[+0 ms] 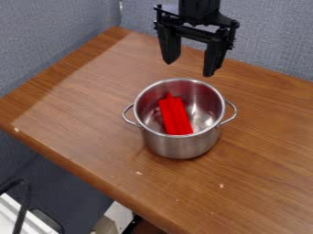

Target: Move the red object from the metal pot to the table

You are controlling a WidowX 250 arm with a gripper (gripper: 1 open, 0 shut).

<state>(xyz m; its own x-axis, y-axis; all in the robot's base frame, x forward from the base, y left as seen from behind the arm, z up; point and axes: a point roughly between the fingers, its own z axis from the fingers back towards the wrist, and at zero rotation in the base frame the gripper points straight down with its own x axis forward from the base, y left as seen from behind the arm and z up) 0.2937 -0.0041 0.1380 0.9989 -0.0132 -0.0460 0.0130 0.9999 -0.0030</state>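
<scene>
one red block (175,114), one pot (181,137), one table (73,91)

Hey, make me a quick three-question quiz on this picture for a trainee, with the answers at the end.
1. True or false: the red block lies on the table beside the metal pot.
2. The gripper is: A) shut on the block, B) open above and behind the pot, C) inside the pot.
3. Fill in: the pot has two small loop ____ at its rim.

Key
1. False; the block is inside the pot.
2. B
3. handles
</scene>
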